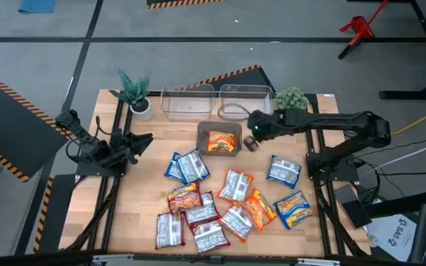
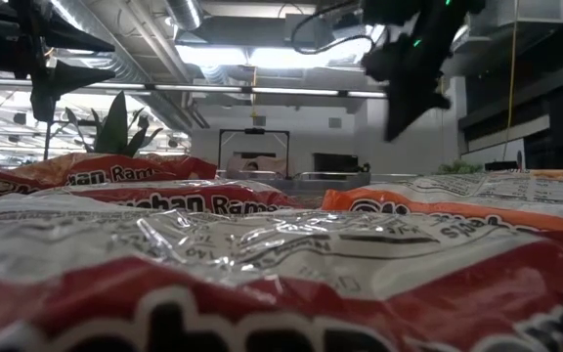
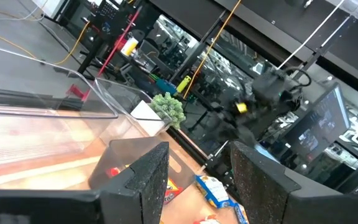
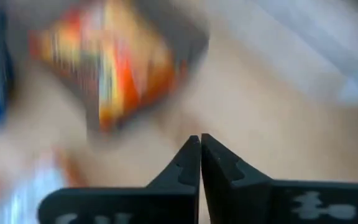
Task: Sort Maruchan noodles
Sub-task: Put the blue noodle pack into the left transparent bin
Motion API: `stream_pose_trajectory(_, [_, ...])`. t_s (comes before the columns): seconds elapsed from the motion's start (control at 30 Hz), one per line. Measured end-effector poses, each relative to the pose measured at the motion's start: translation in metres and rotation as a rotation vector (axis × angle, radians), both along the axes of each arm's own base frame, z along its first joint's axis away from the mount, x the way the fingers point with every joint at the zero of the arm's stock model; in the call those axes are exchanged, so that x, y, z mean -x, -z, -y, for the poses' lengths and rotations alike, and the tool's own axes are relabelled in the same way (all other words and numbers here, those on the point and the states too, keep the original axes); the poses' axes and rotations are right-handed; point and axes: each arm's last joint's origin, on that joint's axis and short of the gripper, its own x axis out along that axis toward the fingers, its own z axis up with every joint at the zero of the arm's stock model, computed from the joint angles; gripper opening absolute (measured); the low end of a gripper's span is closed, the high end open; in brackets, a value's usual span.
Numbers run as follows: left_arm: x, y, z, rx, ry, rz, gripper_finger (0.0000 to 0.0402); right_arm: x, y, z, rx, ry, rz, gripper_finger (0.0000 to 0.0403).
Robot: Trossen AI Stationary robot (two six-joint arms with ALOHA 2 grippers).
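Observation:
Several Maruchan packets lie flat and partly overlapping on the wooden table's near half: blue-white ones (image 1: pixel 186 167) (image 1: pixel 283 171), red-white ones (image 1: pixel 184 196), orange ones (image 1: pixel 259 207). One orange packet (image 1: pixel 220 142) (image 4: pixel 123 68) lies inside the dark grey tray (image 1: pixel 203 131). My right gripper (image 1: pixel 251 142) (image 4: pixel 200 138) hangs shut and empty just right of the tray, above the table. My left gripper (image 1: pixel 145 140) (image 3: pixel 194 152) waits open at the table's left edge, pointing toward the tray.
Two clear plastic bins (image 1: pixel 187 100) (image 1: pixel 244 100) stand along the far edge behind the tray. A potted plant (image 1: pixel 134 92) sits at the far left corner, a green bushy one (image 1: pixel 291 97) at the far right. Bare wood shows between the tray and the packets.

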Motion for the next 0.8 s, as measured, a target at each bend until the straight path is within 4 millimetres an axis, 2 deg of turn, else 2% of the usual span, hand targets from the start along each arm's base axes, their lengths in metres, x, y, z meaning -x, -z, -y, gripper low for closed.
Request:
stream_pose_trajectory(0.1, [0.000, 0.001, 0.000, -0.008, 0.000, -0.009, 0.0167, 0.012, -0.005, -0.023, -0.118, -0.101, -0.156, 0.0040])
stream_pose_trajectory(0.23, [0.000, 0.002, 0.000, -0.015, 0.000, -0.019, 0.0167, 0.025, -0.003, -0.058, -0.162, -0.178, -0.301, 0.0126])
stream_pose_trajectory(0.43, [0.000, 0.002, 0.000, -0.016, 0.000, -0.020, 0.0167, 0.030, 0.008, -0.103, -0.078, -0.146, -0.255, 0.0287])
stream_pose_trajectory(0.53, [-0.001, 0.002, 0.000, -0.017, -0.001, -0.021, 0.0167, 0.034, 0.024, -0.116, -0.034, -0.094, -0.272, 0.0347])
stream_pose_trajectory(0.67, [0.000, 0.002, 0.000, -0.017, -0.001, -0.021, 0.0167, 0.044, 0.051, -0.122, -0.035, -0.035, -0.375, 0.0392])
stream_pose_trajectory(0.8, [0.000, 0.002, 0.000, -0.018, -0.001, -0.021, 0.0167, 0.047, 0.075, -0.124, -0.089, 0.005, -0.404, 0.0394])
